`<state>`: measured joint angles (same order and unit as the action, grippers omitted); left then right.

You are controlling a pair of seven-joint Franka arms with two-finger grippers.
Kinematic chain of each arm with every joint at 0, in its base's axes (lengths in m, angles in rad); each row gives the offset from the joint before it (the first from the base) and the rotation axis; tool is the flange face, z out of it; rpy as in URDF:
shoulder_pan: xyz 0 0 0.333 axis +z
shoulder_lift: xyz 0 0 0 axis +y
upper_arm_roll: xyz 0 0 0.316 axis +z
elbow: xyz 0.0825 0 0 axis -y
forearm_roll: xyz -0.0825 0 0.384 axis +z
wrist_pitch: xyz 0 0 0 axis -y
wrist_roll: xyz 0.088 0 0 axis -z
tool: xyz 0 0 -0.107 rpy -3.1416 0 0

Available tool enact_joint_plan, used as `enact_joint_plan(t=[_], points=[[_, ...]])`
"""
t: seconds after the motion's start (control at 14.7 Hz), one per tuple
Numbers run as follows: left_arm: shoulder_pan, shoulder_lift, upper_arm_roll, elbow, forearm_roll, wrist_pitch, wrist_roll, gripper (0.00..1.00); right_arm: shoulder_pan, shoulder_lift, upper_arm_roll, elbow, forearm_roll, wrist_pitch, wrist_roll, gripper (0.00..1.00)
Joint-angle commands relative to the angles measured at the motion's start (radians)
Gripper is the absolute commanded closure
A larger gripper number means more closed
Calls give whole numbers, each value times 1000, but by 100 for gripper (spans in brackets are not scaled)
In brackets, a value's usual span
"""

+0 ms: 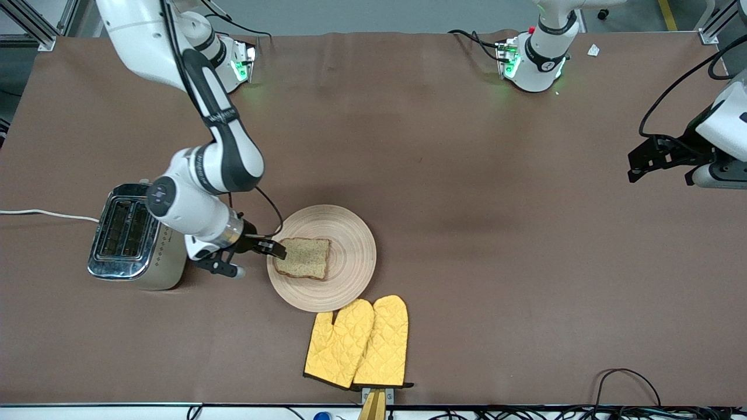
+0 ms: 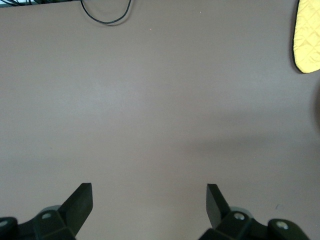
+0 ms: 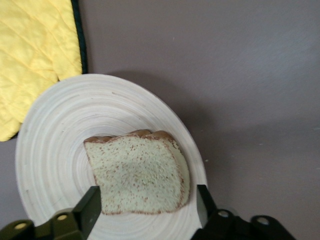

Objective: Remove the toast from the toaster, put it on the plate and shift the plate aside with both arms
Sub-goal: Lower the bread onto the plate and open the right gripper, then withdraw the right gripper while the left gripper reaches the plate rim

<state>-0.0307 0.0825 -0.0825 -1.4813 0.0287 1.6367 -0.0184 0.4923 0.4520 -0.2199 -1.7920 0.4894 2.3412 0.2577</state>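
Between parted right fingers, toast, seemingly untouched.

A robotics lab set up as a mock kitchen is shown. Two white robot arms are bolted by their bases to a table covered in brown cloth, framed by aluminium struts. Loose black cables are trailed along its edge. Kitchen props are laid out: a chrome toaster, yellow oven mitts and a wooden plate.

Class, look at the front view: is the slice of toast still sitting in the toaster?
No: the toast lies flat on the plate, beside the toaster.
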Motion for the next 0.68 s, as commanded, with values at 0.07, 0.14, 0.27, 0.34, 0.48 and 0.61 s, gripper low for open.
enact_joint_plan(t=[0.07, 0.14, 0.27, 0.34, 0.48, 0.61], points=[[5, 20, -5, 7, -41, -64, 18, 0, -3, -183, -59, -38, -101, -91, -9, 0], [3, 35, -5, 0, -112, -72, 20, 0, -4, -203, -81, -38, -115, -97, -21, 0], [-15, 74, -6, -11, -260, -71, -4, 0, -4, -239, -136, -33, -205, -144, -86, 0], [-47, 98, -14, -11, -285, -57, -20, 0, -5, -262, -160, -32, -248, -181, -106, 0], [-71, 195, -19, -11, -346, 9, -72, 0, -5, -323, -240, -32, -336, -264, -219, 0], [-77, 308, -17, -13, -520, 82, -81, 0, -5, -372, -321, -27, -350, -342, -332, 0]])
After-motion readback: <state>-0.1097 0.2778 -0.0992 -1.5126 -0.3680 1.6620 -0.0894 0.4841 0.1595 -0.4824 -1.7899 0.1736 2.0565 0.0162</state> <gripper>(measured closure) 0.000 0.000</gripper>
